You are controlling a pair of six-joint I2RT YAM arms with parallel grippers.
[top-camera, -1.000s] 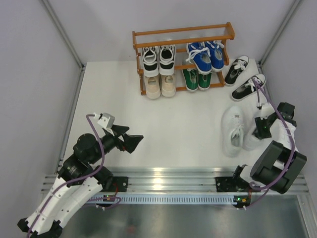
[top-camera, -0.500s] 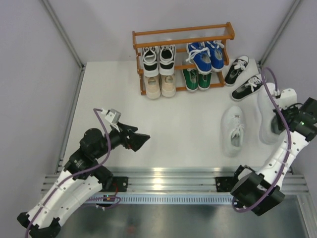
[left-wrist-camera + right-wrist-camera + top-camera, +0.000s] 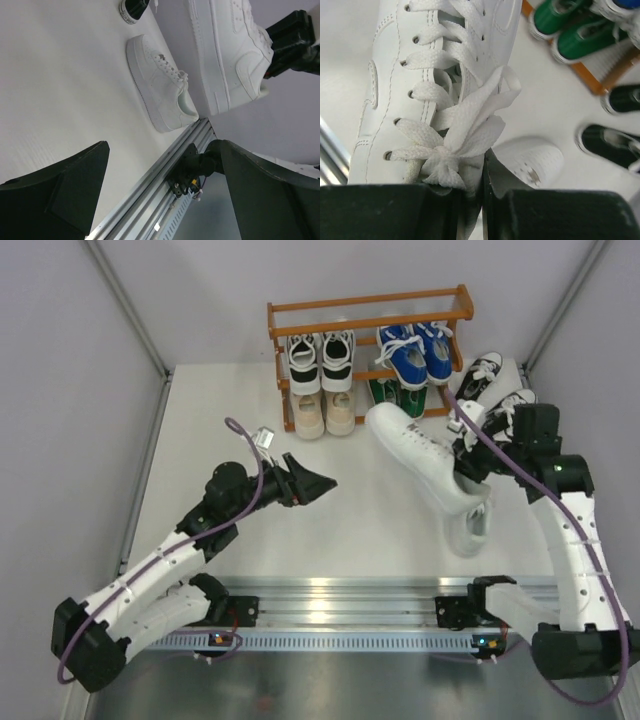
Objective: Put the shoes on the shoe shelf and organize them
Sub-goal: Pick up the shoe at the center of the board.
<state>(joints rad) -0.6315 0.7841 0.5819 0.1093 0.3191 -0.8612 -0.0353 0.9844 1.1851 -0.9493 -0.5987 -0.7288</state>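
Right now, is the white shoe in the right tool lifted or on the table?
Lifted. Right tool shut on the white shoe, which hangs tilted, sole clear of the table.

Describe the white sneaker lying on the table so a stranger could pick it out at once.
From the shoe shelf at the far edge of the table, come toward the right arm's base, past the black pair standing beside the shelf. There a white sneaker lies flat on the table. Its all-white twin hangs tilted above it in the right gripper; this one is untouched.

Fingers (image 3: 395, 215) pinch white sneaker (image 3: 420, 75) at laces; green pair (image 3: 570, 30) on shelf (image 3: 600, 80).
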